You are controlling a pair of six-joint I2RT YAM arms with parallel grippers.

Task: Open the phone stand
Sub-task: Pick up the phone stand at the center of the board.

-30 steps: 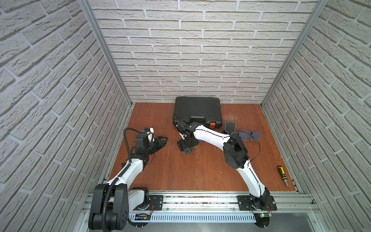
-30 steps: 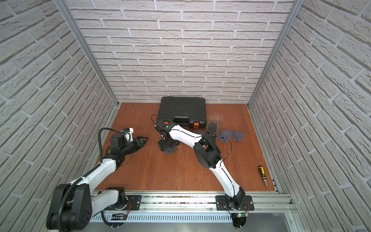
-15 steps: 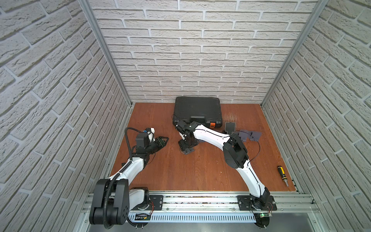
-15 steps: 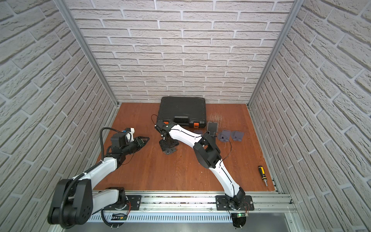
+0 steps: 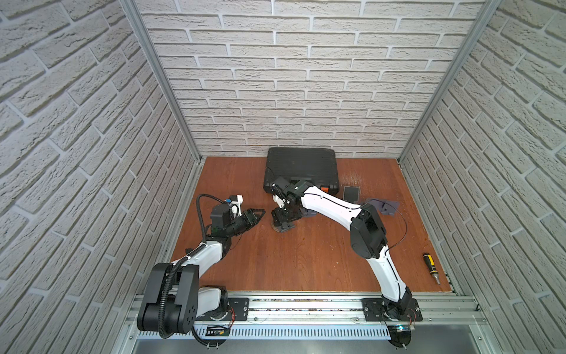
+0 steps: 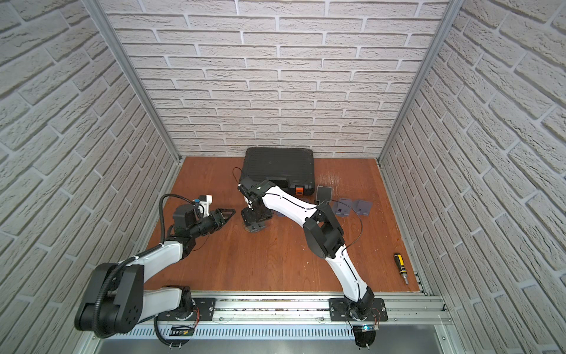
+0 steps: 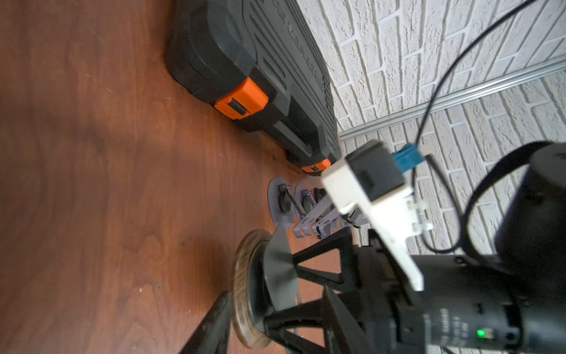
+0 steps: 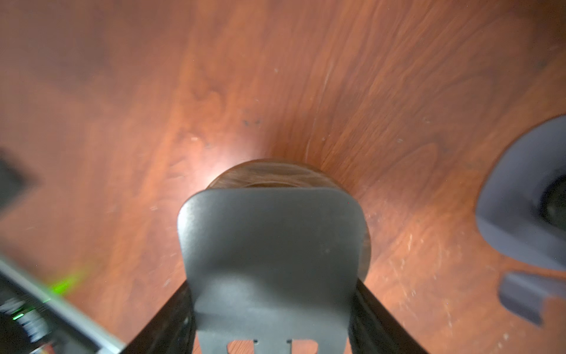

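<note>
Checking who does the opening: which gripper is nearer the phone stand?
Right. The right gripper is at the phone stand, jaws against both sides of its plate. The left gripper hangs off to the side, apart from it, pointing toward it.

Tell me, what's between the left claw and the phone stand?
Nothing. Only a short bare strip of the wooden table separates the left gripper from the phone stand; both top views show it.
</note>
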